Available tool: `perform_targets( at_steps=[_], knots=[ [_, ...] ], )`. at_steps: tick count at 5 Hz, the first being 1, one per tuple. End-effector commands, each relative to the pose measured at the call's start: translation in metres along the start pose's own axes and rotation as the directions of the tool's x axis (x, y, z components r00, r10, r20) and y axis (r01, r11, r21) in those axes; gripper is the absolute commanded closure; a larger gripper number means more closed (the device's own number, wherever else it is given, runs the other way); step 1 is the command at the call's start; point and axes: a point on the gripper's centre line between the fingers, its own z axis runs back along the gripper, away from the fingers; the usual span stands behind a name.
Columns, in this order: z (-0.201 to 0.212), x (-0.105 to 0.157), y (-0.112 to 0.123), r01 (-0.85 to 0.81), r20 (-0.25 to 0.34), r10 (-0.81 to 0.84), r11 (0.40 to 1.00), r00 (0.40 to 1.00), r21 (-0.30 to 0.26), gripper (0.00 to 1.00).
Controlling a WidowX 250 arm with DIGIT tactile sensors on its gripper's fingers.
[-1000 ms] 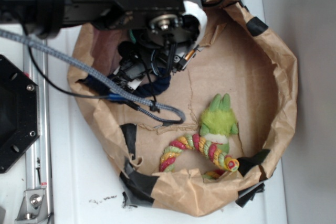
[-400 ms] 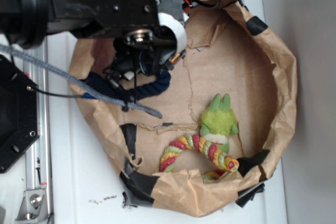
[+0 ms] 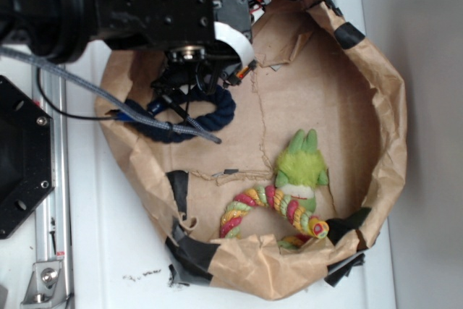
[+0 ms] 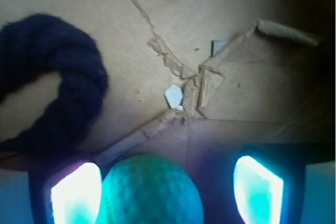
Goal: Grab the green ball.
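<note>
The green ball [image 4: 149, 190] fills the bottom of the wrist view, mint-coloured with a faintly dimpled skin. It lies between the fingers of my gripper [image 4: 167, 190]. It sits against the left pad [image 4: 76, 192], and a dark gap separates it from the right pad [image 4: 258, 187]. The jaws stand apart, so the gripper is open around the ball. In the exterior view the black wrist [image 3: 189, 52] hangs over the upper left of the paper bowl and hides both ball and fingertips.
A navy rope loop [image 3: 210, 117] [image 4: 63, 82] lies just left of the gripper. A yellow-green plush with a multicoloured rope tail [image 3: 300, 164] lies lower right. The crumpled brown paper wall [image 3: 394, 128] rings everything. Torn paper flaps [image 4: 194, 85] lie ahead.
The arm has shifted slightly down and to the left in the exterior view. This uncovers more of the navy rope loop, and the grey cable has moved with the arm.
</note>
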Motion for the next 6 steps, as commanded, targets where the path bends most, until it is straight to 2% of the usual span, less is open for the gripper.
perform_targets(
  at_steps=[1, 2, 3, 4, 5, 6],
  knots=[
    [0.002, 0.007, -0.004, -0.096, -0.005, 0.096, 0.995, 0.995, 0.001, 1.00],
    [0.003, 0.012, -0.002, -0.095, 0.002, 0.095, 0.995, 0.995, 0.003, 1.00],
    [0.020, 0.025, -0.001, -0.110, 0.044, 0.111, 0.994, 0.993, -0.017, 1.00],
    [0.079, 0.060, -0.007, -0.097, 0.199, 0.115, 0.990, 0.973, -0.097, 1.00],
    [0.131, 0.087, -0.011, -0.134, 0.298, 0.155, 0.987, 0.942, -0.091, 1.00],
    [0.154, 0.105, -0.016, -0.184, 0.280, 0.189, 0.982, 0.941, -0.045, 1.00]
  ],
)
